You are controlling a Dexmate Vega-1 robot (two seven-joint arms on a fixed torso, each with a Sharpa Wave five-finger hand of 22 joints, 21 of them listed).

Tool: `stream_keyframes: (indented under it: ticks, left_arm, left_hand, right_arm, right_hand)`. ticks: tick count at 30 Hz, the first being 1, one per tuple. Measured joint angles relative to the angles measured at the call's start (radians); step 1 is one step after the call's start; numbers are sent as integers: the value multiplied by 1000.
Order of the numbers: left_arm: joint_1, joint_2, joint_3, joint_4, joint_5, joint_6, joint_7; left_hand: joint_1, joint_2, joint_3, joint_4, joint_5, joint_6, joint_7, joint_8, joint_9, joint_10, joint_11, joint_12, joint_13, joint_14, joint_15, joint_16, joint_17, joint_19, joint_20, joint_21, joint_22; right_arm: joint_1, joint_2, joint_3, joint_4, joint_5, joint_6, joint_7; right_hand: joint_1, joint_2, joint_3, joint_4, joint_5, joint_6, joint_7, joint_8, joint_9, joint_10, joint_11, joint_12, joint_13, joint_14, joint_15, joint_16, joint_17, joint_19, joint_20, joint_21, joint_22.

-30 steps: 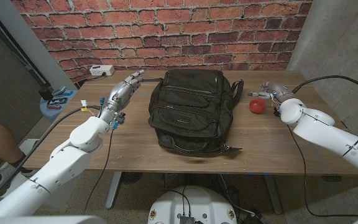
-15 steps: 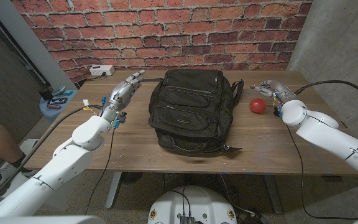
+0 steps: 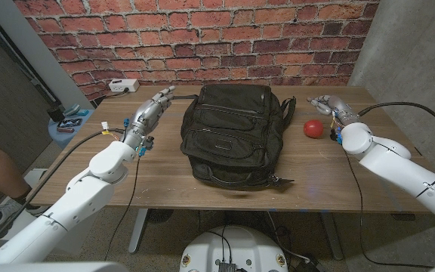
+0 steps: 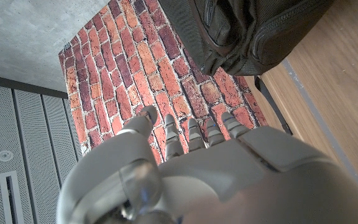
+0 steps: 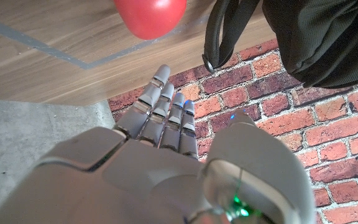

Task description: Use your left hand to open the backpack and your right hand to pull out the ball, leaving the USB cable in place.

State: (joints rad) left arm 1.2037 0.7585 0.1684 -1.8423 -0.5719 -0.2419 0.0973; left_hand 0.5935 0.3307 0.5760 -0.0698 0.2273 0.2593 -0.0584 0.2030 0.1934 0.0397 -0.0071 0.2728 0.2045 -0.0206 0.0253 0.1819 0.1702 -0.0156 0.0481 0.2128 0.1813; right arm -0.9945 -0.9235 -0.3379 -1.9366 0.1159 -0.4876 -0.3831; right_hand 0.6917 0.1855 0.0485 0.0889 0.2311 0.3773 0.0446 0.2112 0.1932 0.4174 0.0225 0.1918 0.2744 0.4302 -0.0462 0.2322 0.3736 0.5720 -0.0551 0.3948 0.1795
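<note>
Left hand [image 4: 229, 174] in the lower part of the frame, seen from its grey palm side, fingers [image 4: 194, 134] straight, close together, holding nothing. Black backpack [image 4: 247, 31] at the upper right, lying on the wooden table [image 4: 340, 93], apart from the fingers. Brick wall [image 4: 160, 81] through the middle, grey concrete [image 4: 23, 37] at the upper left.
</note>
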Motion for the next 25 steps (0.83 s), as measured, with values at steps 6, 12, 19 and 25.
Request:
stream_keyframes:
  ticks: [6, 12, 19, 25]
  left_arm:
    - [0, -6, 0, 8, 0, -7, 4]
    - [0, -11, 2, 18, -3, -14, 6]
    - [-6, -14, 7, 30, -5, -20, 1]
    - [-13, -17, 9, 40, -6, -24, -1]
  left_hand:
    - [0, 0, 30, 27, 0, 1, 22, -4, 0, 14, 14, 0, -5, 8, 9, 6, 5, 32, -13, 6, 0]
    - [0, 0, 45, 43, 0, 0, 32, -4, 0, 18, 18, 0, -2, 14, 14, 8, 5, 39, -14, 15, 0]
    - [0, 0, 52, 44, 0, 5, 37, -4, 0, 18, 18, -5, -2, 14, 14, 8, 5, 44, -20, 15, 0]
    - [3, -3, 73, 51, 0, -4, 78, -8, 0, 40, 30, -5, -3, 25, 25, 8, 2, 73, -34, 15, -5]
  right_arm:
    - [-7, 13, 9, 2, 13, 23, -11]
    - [-20, 23, 24, 1, 27, 38, -25]
    - [-42, 38, 50, -8, 49, 62, -44]
    - [-59, 54, 72, -10, 69, 97, -61]
  right_hand:
    - [-1, 1, 4, 4, 0, 3, -4, 0, 0, 5, -5, 0, -1, -2, 2, 0, -3, -5, 5, -9, 0]
    - [-7, 18, 30, 9, 0, 16, -16, 0, 0, 5, -5, 0, -5, -7, 0, -6, -3, -16, 5, -9, 0]
    - [3, 28, 99, 20, 0, 38, -31, 4, 0, 15, -15, 8, -17, -7, 0, -8, -3, -27, 5, -15, 2]
    - [7, 32, 143, 28, 0, 48, -33, 4, 0, 27, -16, 8, -25, -7, 0, -8, -3, -28, 7, -15, 5]
